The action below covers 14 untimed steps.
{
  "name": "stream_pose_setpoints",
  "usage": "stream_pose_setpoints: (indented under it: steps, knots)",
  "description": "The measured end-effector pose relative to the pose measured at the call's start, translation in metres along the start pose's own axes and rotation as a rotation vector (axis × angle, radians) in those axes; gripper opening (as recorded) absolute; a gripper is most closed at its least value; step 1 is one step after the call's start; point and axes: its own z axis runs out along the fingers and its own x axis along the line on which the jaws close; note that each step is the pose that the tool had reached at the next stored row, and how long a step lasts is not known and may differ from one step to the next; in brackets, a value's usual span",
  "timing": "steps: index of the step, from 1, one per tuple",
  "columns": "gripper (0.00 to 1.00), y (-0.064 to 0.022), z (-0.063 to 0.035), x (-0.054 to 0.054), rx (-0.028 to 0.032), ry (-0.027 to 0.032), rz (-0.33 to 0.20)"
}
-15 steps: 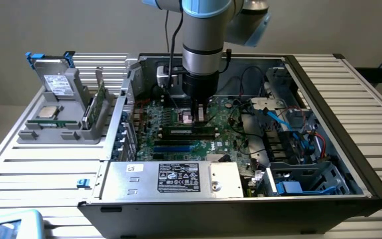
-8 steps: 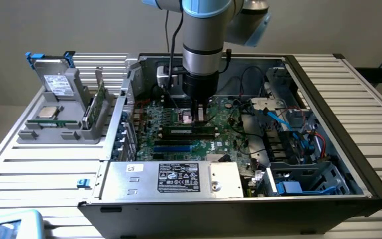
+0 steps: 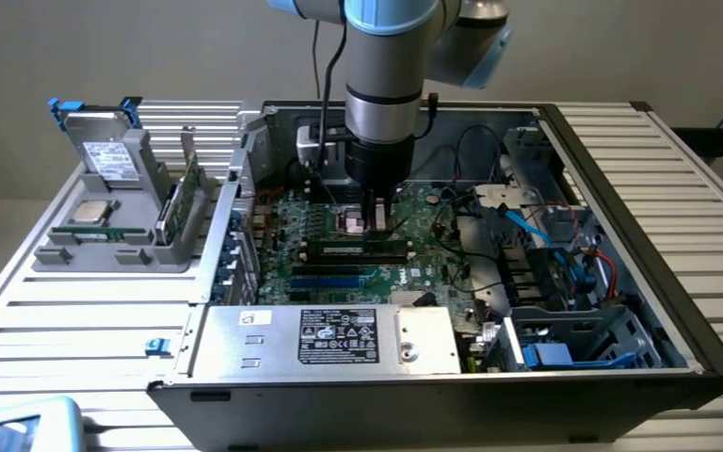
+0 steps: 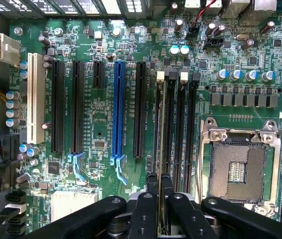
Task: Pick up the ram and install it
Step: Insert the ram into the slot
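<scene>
Inside open case (image 3: 462,405), ram (image 4: 161,127) in pincer (image 4: 159,179)

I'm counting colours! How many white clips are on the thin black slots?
2. One white plastic clip is near the thin green ram stick's end; the other is nearer the silver processor socket. The fingers may hide more.

The ram (image 3: 359,250) (green, dark chips) stands on its long edge. It lies near the processor socket (image 4: 240,172), parallel to its side.
</scene>
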Motion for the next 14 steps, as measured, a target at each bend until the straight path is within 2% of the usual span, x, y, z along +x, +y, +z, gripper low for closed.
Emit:
stream_pose_setpoints:
  steps: [14]
  knots:
    - [0.14,0.0002,0.0007,-0.0001,-0.0002,0.0004,0.0]
